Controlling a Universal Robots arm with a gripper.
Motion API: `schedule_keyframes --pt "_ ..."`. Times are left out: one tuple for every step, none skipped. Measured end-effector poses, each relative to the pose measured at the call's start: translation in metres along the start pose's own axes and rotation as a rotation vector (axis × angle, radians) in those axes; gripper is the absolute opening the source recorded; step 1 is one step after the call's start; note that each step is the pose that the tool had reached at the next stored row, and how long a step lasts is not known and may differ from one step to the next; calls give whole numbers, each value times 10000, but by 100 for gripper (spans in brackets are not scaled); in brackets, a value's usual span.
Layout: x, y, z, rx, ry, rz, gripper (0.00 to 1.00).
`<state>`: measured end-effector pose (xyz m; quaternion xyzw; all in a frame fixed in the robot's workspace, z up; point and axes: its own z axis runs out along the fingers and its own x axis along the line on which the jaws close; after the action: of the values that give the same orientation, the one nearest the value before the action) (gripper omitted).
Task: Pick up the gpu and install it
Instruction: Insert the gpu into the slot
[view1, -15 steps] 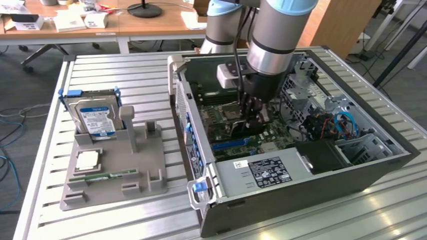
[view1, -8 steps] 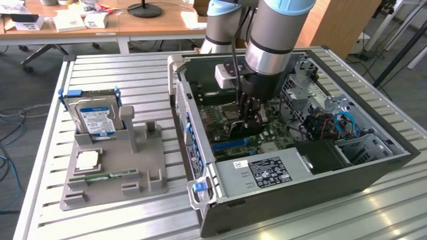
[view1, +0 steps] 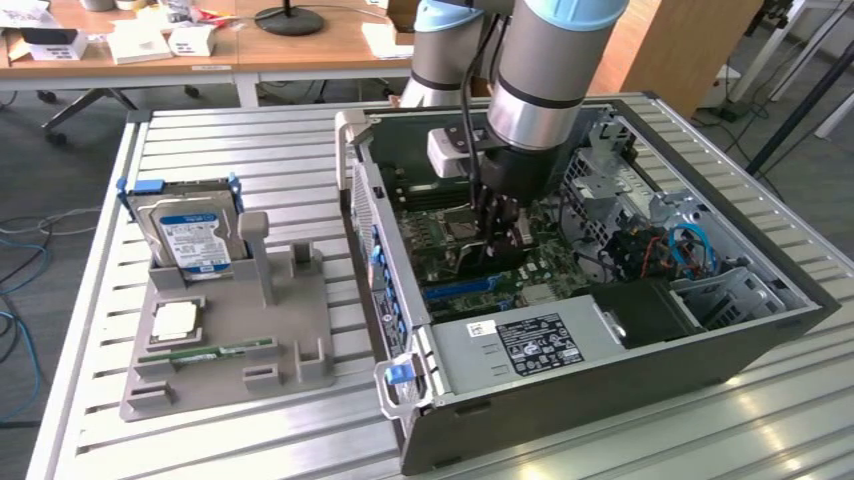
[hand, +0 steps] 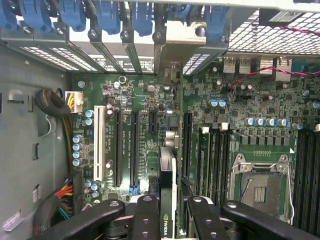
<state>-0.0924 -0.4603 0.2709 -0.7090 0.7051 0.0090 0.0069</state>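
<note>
Case (view1: 574, 400): open tower, on its side on slatted table (view1: 240, 140).
Motherboard (hand: 150, 100): green, rows of long black slots.
Gpu (hand: 167, 170): thin dark card seen edge-on, logo on its edge; stands upright inside the case, above the motherboard's slots.
Gripper (hand: 169, 201): black fingers partly closed, clamping the gpu's two faces.

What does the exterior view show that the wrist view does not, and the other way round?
Exterior view: the hard drive standing in the gray fixture on the slatted table, beside the open computer case. Wrist view: the gpu clamped edge-on between the fingers, its NVIDIA mark, and a white slot. Both: the gripper over the green motherboard.
</note>
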Motion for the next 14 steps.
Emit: schedule_keyframes --pt "0 0 0 0 0 0 26" --pt "0 1 0 0 0 1 26" --pt "0 2 0 0 0 2 26" --pt "0 3 0 0 0 2 26" --pt "0 5 0 0 0 3 26" --pt "0 9 0 0 0 4 26" --pt "0 11 0 0 -1 3 26" --pt "0 13 1 0 0 2 26" --pt "0 15 2 0 0 1 26" --pt "1 16 8 0 -1 0 26" --pt "1 17 13 0 0 1 26" --pt "1 18 19 -1 1 1 26" --pt "1 20 26 -1 0 0 26" --pt "1 21 32 0 0 0 26"
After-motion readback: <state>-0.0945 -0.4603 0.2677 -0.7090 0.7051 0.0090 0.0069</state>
